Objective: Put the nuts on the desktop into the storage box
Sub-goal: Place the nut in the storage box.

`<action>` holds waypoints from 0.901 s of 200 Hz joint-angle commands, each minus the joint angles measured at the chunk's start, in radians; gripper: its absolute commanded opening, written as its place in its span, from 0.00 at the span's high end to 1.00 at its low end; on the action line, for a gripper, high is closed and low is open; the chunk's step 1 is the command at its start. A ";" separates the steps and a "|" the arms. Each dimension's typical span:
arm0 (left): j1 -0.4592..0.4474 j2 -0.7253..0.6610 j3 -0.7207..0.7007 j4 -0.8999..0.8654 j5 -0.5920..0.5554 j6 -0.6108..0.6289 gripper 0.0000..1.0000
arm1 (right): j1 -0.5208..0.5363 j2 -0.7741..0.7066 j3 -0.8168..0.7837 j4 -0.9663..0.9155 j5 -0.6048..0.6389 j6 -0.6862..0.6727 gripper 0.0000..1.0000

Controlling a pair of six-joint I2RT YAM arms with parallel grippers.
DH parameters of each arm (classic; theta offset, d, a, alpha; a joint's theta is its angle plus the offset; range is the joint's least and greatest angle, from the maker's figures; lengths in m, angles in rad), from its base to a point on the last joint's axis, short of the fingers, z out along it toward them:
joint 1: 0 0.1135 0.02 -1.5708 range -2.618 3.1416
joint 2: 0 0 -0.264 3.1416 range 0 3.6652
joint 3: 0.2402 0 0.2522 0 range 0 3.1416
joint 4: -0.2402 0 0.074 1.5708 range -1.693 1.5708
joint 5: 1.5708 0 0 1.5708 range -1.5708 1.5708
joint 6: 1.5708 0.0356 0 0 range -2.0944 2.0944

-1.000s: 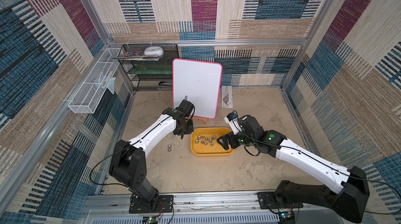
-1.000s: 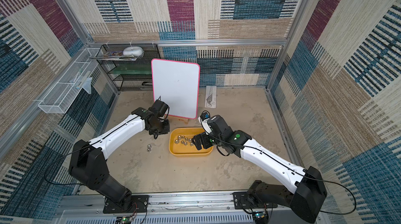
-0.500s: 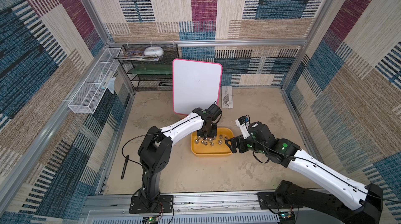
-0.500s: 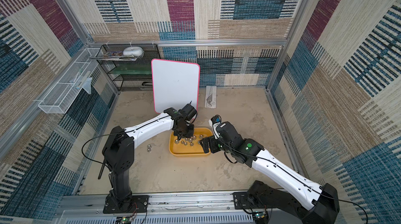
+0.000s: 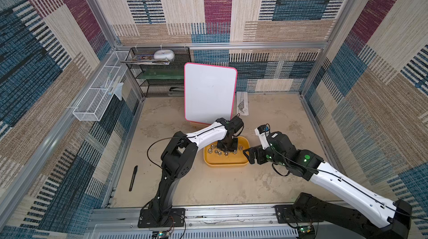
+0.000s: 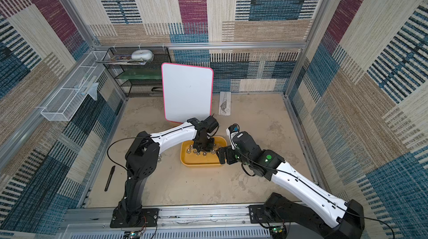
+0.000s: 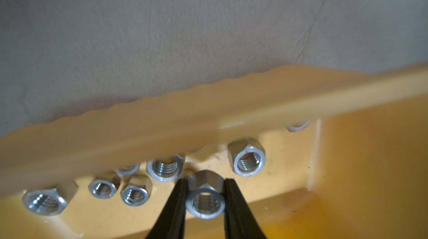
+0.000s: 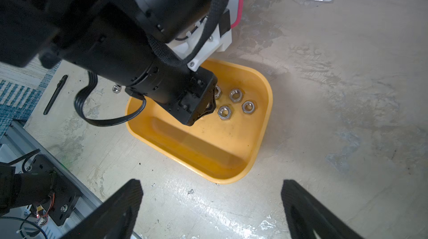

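One nut (image 7: pixel 205 203) is pinched by its sides in the narrowed left hand (image 7: pixel 205 182), low inside the storage box (image 7: pixel 208 110), other nuts (image 7: pixel 246 160) lying just beyond it. Small, hard and slick, it is best held across opposite flats; the right hand (image 8: pixel 212 185) gapes wide and empty.

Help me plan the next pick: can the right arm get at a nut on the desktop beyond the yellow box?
Probably not. The loose nut lies past the box, and the left arm, with the left tool shut on a second nut over the box, crosses the way. The right tool is open.
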 commanded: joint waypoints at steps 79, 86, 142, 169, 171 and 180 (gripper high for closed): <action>-0.002 0.037 0.021 -0.029 -0.018 0.017 0.74 | 0.001 0.024 0.006 0.008 0.005 -0.006 0.01; -0.001 0.040 0.025 -0.028 -0.019 0.019 0.74 | 0.001 0.025 0.007 0.008 0.004 -0.006 0.01; -0.002 0.041 0.042 -0.039 -0.019 0.024 0.59 | 0.001 0.026 0.007 0.008 0.005 -0.008 0.01; -0.002 0.007 0.054 -0.061 -0.032 0.027 0.48 | 0.001 0.030 0.009 0.011 0.004 -0.010 0.01; -0.001 0.004 0.056 -0.062 -0.033 0.027 0.48 | 0.000 0.030 0.008 0.012 0.003 -0.011 0.01; -0.001 -0.012 0.058 -0.067 -0.037 0.030 0.48 | 0.001 0.032 0.008 0.015 0.001 -0.012 0.01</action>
